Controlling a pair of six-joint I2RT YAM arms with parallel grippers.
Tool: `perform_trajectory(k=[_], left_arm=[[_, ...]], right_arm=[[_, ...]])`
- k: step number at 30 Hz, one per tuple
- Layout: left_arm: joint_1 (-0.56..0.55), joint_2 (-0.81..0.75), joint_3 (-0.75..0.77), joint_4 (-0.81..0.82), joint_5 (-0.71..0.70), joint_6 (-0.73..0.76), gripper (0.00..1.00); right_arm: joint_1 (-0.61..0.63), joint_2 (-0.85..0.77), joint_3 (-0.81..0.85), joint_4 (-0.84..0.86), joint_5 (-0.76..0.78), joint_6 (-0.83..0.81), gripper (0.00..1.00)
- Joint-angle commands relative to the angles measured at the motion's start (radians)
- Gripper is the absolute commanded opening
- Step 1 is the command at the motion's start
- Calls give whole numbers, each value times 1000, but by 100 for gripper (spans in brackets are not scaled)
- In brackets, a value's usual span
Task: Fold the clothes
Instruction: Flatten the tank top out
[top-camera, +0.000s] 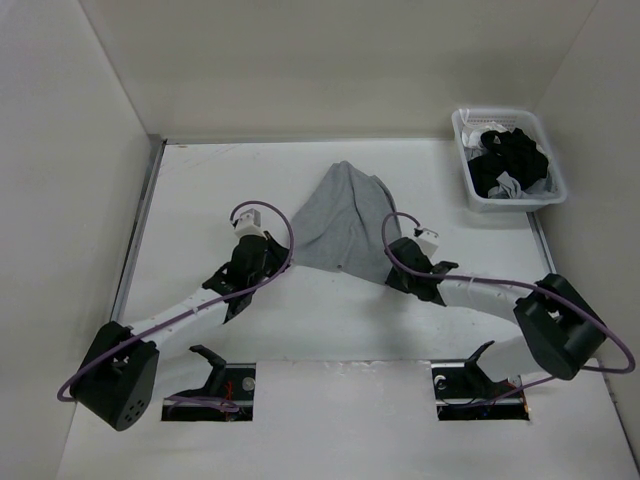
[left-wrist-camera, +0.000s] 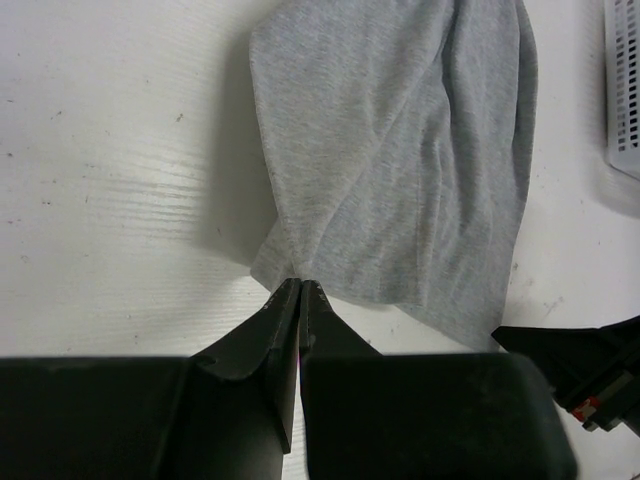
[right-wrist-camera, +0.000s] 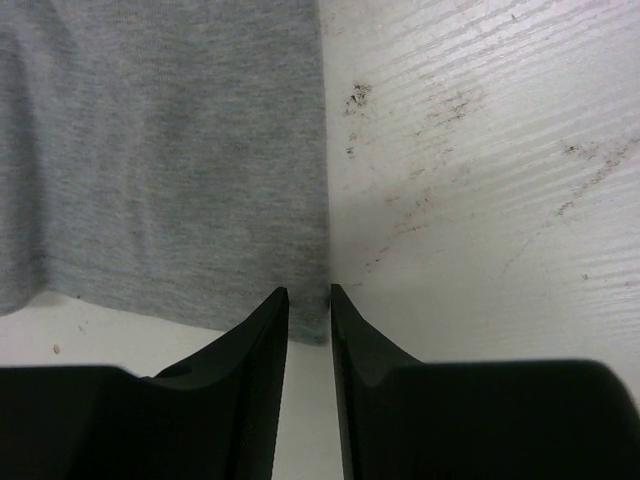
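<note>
Because a fold likely needs both near corners lifted, the left gripper (left-wrist-camera: 300, 287) sits pressed shut at the hem of the T-shirt (top-camera: 345, 220), whether pinching cloth I cannot tell, while the right gripper (right-wrist-camera: 310, 295) stands narrowly parted astride the other corner; soft, thin heather-grey knit lies rumpled, tapering away across the white desk (top-camera: 200, 190)

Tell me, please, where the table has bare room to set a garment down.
Free: the white table between the left wall and the T-shirt; the near strip between the arm bases. Crowded: centre, and the basket far right.
</note>
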Motion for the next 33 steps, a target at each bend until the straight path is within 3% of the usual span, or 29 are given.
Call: perform_trajectory(k=[1,10,17,20,24,29,33], left_arm=[[7,-21,-10,55,13,9,1],[7,-24,-8,54,8,2,1],[40,-168,85,19,-7,-43,0],[46,-277,197,-63,-39,-43,0],[20,-412,395,-118,-105,-9,0],[7,-464,677,-133,-167,75,0],[4,-425,930,-156,-173,152,0]], right_arm=[[15,31,10,-2,-8,18,27],[15,-32,-25,-1,29,49,6],[59,-386,56,-105,191,-83,0],[83,-561,229,-223,272,-219,0],[171,-650,531,-307,377,-409,0],[397,-589,959,-285,525,-681,0],[617,-485,1204,-113,599,-958,0]])
